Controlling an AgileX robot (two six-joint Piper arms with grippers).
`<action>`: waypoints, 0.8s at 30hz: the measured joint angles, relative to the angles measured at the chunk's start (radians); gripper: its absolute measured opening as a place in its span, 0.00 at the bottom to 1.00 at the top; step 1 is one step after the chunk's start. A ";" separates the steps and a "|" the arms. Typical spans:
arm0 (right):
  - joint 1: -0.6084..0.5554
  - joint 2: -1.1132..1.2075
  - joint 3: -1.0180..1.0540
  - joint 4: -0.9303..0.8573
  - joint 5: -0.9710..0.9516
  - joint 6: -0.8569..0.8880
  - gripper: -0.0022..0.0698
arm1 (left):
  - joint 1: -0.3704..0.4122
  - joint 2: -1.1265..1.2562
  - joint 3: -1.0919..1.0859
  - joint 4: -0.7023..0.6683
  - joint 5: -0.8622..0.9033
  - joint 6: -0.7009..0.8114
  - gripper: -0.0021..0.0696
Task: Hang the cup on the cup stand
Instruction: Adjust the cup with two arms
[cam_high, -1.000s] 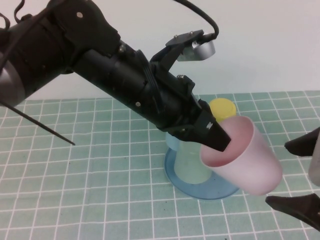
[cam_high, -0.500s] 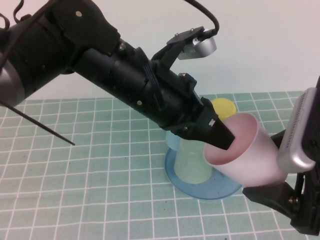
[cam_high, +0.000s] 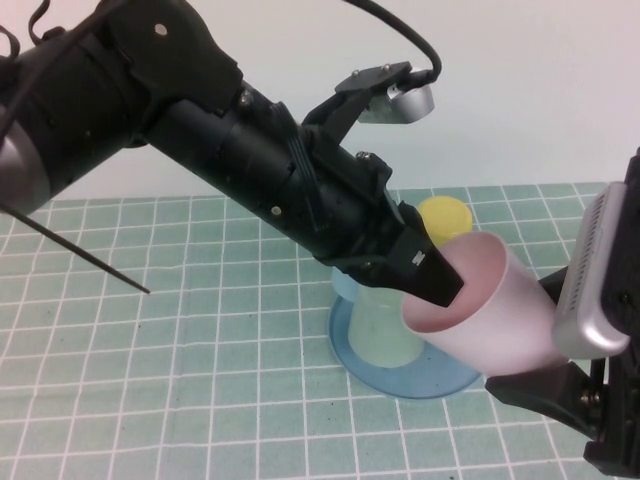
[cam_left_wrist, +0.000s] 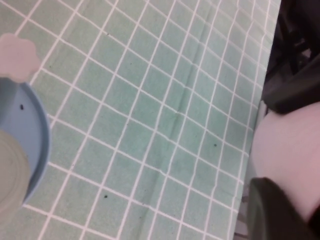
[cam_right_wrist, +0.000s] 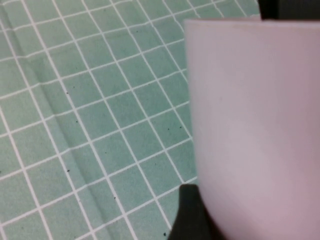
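Note:
The pale pink cup (cam_high: 495, 320) hangs tilted in the air over the right edge of the cup stand (cam_high: 350, 345), mouth toward the left arm. My left gripper (cam_high: 430, 275) is shut on its rim, one finger inside the mouth. In the left wrist view the cup (cam_left_wrist: 290, 150) sits against a dark finger (cam_left_wrist: 272, 210). My right gripper (cam_high: 530, 335) is closed on the cup's base from the right; its lower finger (cam_high: 530, 390) lies under the cup. In the right wrist view the cup (cam_right_wrist: 255, 125) fills the space beside one finger (cam_right_wrist: 187, 215).
A pale green cup (cam_high: 385, 325) stands upside down on the stand, a light blue cup (cam_high: 345, 285) behind it, and something yellow (cam_high: 445, 215) farther back. The stand's blue rim (cam_left_wrist: 35, 145) and a pale flower cap (cam_left_wrist: 17, 55) show in the left wrist view. A green checked mat (cam_high: 180, 330) covers the table.
My right gripper came in from the right edge and now straddles the cup's base. The left gripper with the cup shifted slightly.

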 joint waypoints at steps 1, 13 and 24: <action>0.000 0.000 0.000 0.000 0.000 -0.002 0.77 | 0.000 0.000 0.000 0.002 0.000 0.005 0.12; 0.000 0.000 0.000 -0.051 0.052 0.024 0.77 | 0.000 0.000 -0.042 0.035 0.000 -0.001 0.44; 0.000 0.000 0.000 -0.364 0.101 0.298 0.77 | -0.006 -0.002 -0.089 0.042 0.000 -0.011 0.44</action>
